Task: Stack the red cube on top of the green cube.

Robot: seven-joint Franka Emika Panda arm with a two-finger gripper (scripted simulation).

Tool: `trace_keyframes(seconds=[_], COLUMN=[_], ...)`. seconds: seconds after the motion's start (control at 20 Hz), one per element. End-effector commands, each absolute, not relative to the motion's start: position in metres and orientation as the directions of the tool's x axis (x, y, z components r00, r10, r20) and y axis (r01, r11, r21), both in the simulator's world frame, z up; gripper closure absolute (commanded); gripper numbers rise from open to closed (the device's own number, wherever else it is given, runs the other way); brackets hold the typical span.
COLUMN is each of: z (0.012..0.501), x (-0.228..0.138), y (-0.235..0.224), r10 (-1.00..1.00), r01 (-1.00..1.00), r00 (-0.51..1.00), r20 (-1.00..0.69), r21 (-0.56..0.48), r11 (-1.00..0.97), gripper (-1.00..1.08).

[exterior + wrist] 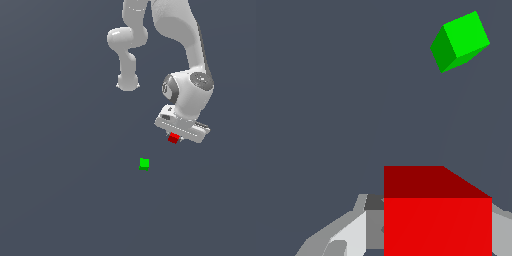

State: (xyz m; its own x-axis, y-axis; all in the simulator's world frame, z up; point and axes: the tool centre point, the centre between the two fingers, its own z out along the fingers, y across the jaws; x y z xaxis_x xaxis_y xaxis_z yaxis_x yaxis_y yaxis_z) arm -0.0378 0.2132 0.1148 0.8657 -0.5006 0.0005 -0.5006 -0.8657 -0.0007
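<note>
Green cube [144,163] sits alone on the table [60,200]; it is the landmark. Red cube [173,138] is up and toward the exterior view's right of the green cube, clear of the table, pinched in the end effector [175,139]. Risks, as judged: release while off-centre tips red off green; a skewed descent knocks green aside, since cube faces look rotated relative to each other in the wrist view.

No legible text, label, brand, number or sign anywhere in either view; all faces plain, unmarked.
</note>
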Motion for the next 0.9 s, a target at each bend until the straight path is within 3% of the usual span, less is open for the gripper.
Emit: trace_keyframes(seconds=[0.0, 0.4, 0.85], z=[0.120, 0.114, 0.090], x=[-0.038, -0.030, 0.008], y=[0.213, 0.201, 0.143], r10=[-0.501, -0.501, -0.501], r01=[-0.501, -0.501, -0.501], r00=[0.866, 0.865, 0.866], r20=[0.000, 0.001, 0.001], r21=[0.000, -0.001, 0.000], r11=[-0.866, -0.865, -0.866], gripper=[1.08, 1.08, 1.08])
